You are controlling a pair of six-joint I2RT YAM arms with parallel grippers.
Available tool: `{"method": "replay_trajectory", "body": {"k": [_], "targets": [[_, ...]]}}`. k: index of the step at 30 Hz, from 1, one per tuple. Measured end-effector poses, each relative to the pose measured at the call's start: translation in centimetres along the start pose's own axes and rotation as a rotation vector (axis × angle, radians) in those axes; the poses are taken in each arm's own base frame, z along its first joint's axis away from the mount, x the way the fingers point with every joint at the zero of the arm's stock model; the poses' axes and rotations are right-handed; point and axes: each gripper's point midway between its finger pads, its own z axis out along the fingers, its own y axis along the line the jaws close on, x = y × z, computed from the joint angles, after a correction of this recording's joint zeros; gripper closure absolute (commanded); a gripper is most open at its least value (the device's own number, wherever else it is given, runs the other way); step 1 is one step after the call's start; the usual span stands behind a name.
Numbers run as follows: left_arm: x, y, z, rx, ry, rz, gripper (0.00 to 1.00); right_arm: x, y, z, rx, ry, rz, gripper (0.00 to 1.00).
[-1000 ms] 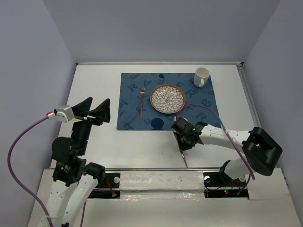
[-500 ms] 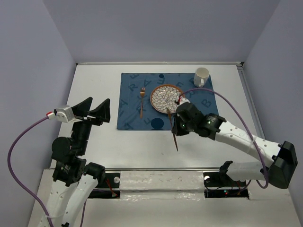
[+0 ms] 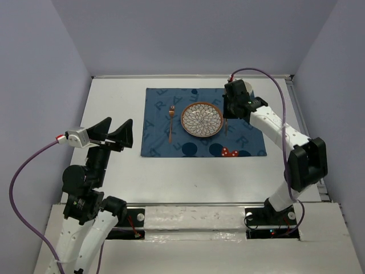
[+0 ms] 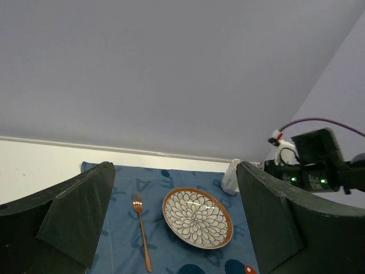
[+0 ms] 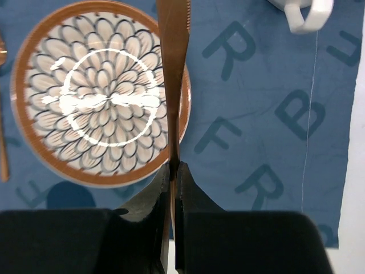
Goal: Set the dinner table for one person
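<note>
The white dinner table (image 3: 114, 103) carries a dark blue placemat (image 3: 159, 142). On the mat lie a flower-patterned plate (image 3: 202, 120) and, left of it, a copper fork (image 3: 170, 123). My right gripper (image 3: 231, 111) is shut on a copper knife (image 3: 226, 125) and holds it just right of the plate. In the right wrist view the knife (image 5: 173, 57) runs lengthwise along the plate's (image 5: 102, 103) right rim, pinched in the gripper (image 5: 173, 166). I cannot tell whether it touches the mat. My left gripper (image 3: 108, 134) is open and empty, raised over the table's left side.
A white mug (image 4: 231, 177) stands at the mat's far right corner, close to my right wrist; its handle shows in the right wrist view (image 5: 308, 17). Grey walls close in the table on three sides.
My right arm has swung from the table's near middle out over the placemat, carrying the knife to the right of the plate. The left arm has not moved.
</note>
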Motion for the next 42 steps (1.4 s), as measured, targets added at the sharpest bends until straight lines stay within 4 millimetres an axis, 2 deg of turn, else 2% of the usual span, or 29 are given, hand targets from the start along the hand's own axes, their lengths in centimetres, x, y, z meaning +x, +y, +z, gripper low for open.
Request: {"method": "replay_trajectory", "body": {"k": [2, 7, 15, 20, 24, 28, 29, 31, 32, 35, 38, 42], "targets": [[0.0, 0.0, 0.0, 0.000, 0.000, 0.000, 0.01, 0.3, -0.6, 2.5, 0.022, 0.037, -0.015, 1.00], [0.1, -0.1, 0.0, 0.004, 0.004, 0.000, 0.01, 1.8, -2.7, 6.4, 0.066, 0.113, -0.031, 1.00], [0.3, 0.0, 0.2, 0.003, 0.013, 0.001, 0.01, 2.2, -4.2, 10.5, 0.066, 0.156, -0.029, 1.00], [0.7, 0.1, 0.4, -0.001, 0.023, 0.002, 0.01, 4.1, -4.3, 12.9, 0.059, 0.207, -0.044, 1.00], [0.7, 0.1, 0.4, -0.001, 0.024, 0.002, 0.01, 5.0, -4.2, 13.7, 0.055, 0.234, -0.047, 0.99], [0.8, 0.1, 0.5, -0.003, 0.028, 0.003, 0.01, 4.8, -4.2, 13.8, 0.054, 0.228, -0.045, 0.82], [0.9, 0.1, 0.5, -0.004, 0.030, 0.003, 0.01, 4.6, -4.1, 13.9, 0.052, 0.222, -0.043, 0.74], [1.0, 0.2, 0.6, -0.005, 0.033, 0.003, 0.01, 4.6, -4.0, 13.9, 0.051, 0.220, -0.038, 0.67], [1.0, 0.2, 0.6, -0.006, 0.034, 0.003, 0.01, 4.6, -4.1, 13.9, 0.052, 0.220, -0.038, 0.59], [1.0, 0.2, 0.6, -0.006, 0.034, 0.003, 0.01, 4.6, -4.0, 13.9, 0.052, 0.220, -0.029, 0.55], [1.0, 0.2, 0.6, -0.008, 0.034, 0.003, 0.01, 4.5, -3.9, 13.7, 0.049, 0.218, -0.023, 0.46], [1.0, 0.3, 0.6, -0.014, 0.032, 0.004, 0.01, 3.7, -3.8, 12.0, 0.031, 0.195, -0.009, 0.39]]}}
